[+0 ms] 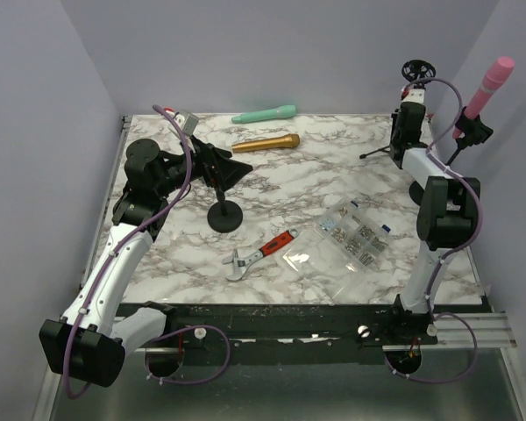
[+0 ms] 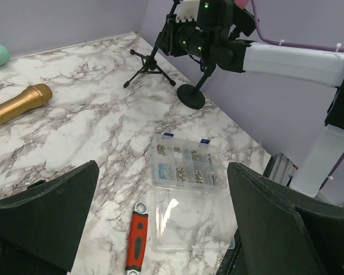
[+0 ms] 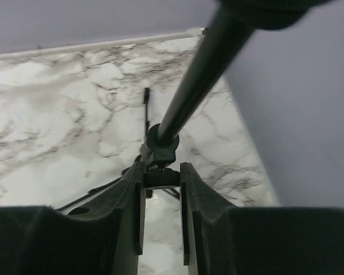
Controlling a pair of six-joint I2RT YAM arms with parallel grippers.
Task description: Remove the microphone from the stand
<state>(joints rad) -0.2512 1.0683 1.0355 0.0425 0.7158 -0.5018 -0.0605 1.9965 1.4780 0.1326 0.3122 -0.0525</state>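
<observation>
Nearest, your left pincer (image 2: 161, 172) gapes empty over the desk (image 1: 333, 175), your right pincer (image 3: 161, 169) clamps the tripod stand (image 3: 183, 97) at its collar, and farthest right the pink microphone (image 1: 491, 81), likely light, rigid and slick, leans in a separate clip (image 1: 473, 129), best taken by its barrel above that clip.

No readable text, label, brand or number shows on anything in view

Left fingers (image 2: 46, 212) spread wide above marble table (image 2: 103, 114); clear parts box (image 2: 186, 172), red wrench (image 2: 136, 243) between; gold microphone (image 2: 17, 106) left.
</observation>
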